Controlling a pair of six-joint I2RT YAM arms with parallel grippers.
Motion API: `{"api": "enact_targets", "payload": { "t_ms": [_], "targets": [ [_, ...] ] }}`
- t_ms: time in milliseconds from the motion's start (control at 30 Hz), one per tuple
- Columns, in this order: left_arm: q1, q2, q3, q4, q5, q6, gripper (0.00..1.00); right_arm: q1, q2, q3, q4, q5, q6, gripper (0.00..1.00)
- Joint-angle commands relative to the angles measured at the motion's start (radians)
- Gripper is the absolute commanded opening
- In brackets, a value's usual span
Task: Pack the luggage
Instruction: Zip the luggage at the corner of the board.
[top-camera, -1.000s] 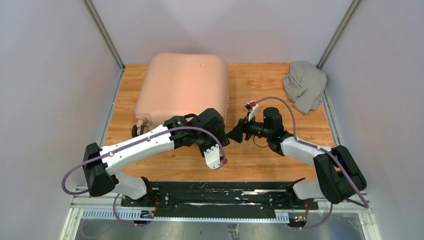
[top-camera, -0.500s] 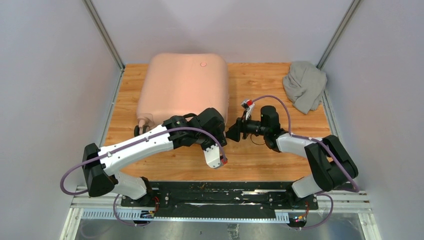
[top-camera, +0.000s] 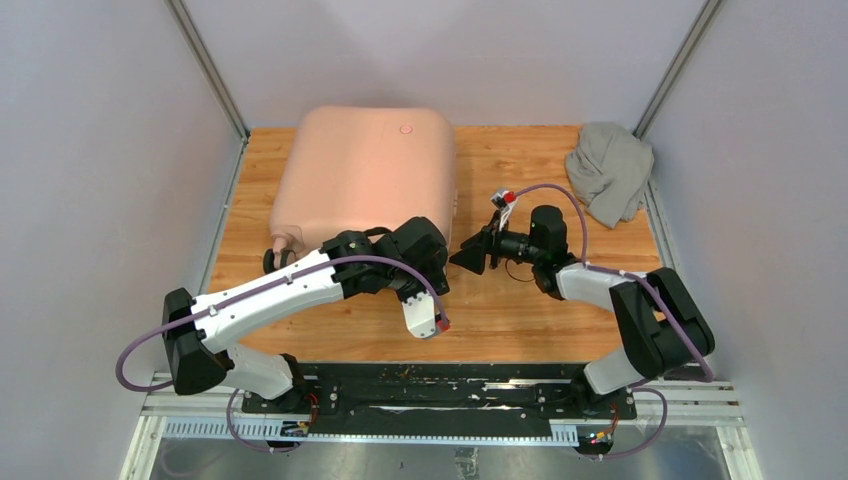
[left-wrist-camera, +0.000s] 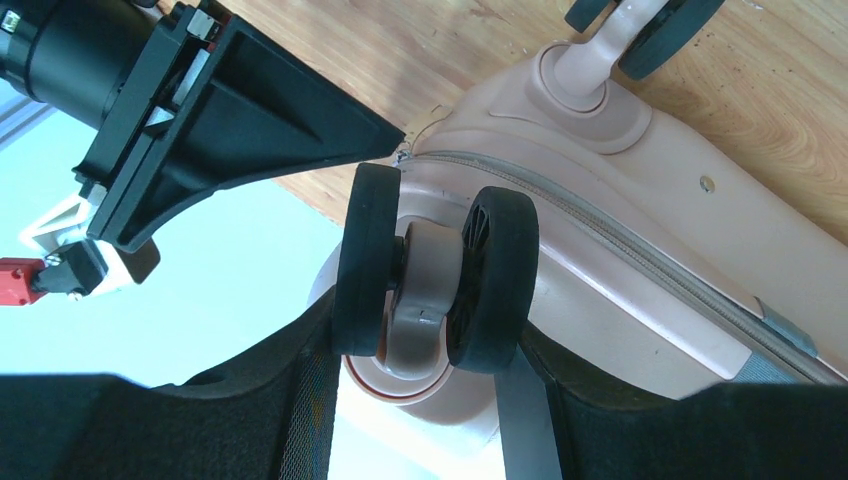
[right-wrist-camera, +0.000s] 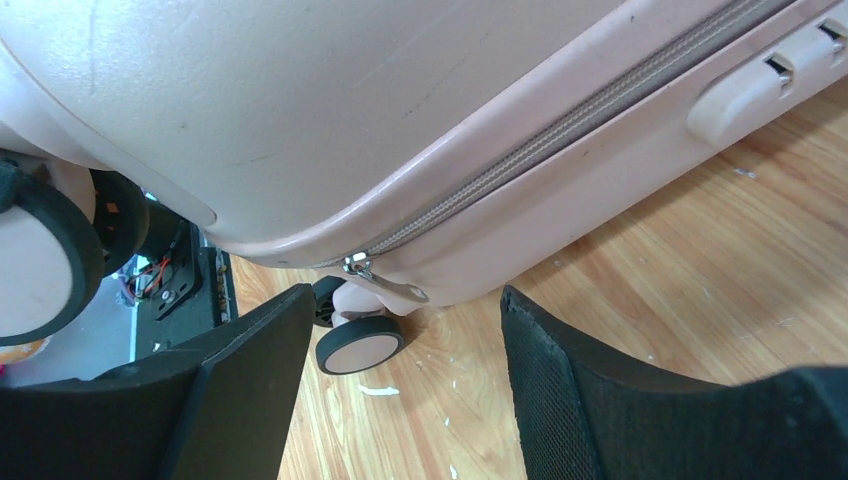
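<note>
The luggage (top-camera: 365, 175), a pale pink hard-shell suitcase, lies shut and flat at the back left of the wooden table (top-camera: 520, 320). My left gripper (left-wrist-camera: 428, 335) is shut on the black twin caster wheel (left-wrist-camera: 435, 265) at the suitcase's near right corner, one finger against each side. Right of that corner, my right gripper (top-camera: 466, 258) points at the shell. It stands open (right-wrist-camera: 405, 310), the metal zipper pull (right-wrist-camera: 385, 283) hanging just above the gap and touching neither finger (right-wrist-camera: 250, 370). The zipper (right-wrist-camera: 560, 140) is shut.
A crumpled grey cloth (top-camera: 610, 170) lies at the back right corner. Another caster wheel (top-camera: 275, 258) shows at the suitcase's near left corner. A lock sits on the shell. Grey walls close in the table on three sides.
My left gripper has closed onto the caster wheel. My right gripper has moved a little farther back along the suitcase's corner and opened slightly wider.
</note>
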Motion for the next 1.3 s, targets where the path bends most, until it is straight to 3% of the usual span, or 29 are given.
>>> {"api": "enact_targets", "payload": {
  "t_ms": [0, 300, 800, 1033, 1267],
  "targets": [
    [0.011, -0.056, 0.114, 0.066, -0.096, -0.068, 0.00, -0.001, 0.057, 0.022, 0.126, -0.067, 0.058, 0.72],
    [0.037, -0.039, 0.140, 0.067, -0.101, -0.079, 0.00, 0.044, 0.112, 0.050, 0.192, -0.046, 0.098, 0.66],
    [0.054, -0.014, 0.184, 0.066, -0.122, -0.096, 0.00, 0.052, 0.225, 0.023, 0.552, -0.092, 0.268, 0.32],
    [0.054, -0.015, 0.183, 0.067, -0.126, -0.106, 0.00, 0.052, 0.188, -0.007, 0.553, -0.055, 0.246, 0.01],
    [0.055, -0.013, 0.187, 0.068, -0.132, -0.117, 0.00, 0.057, 0.136, -0.021, 0.440, -0.035, 0.178, 0.00]
  ]
}}
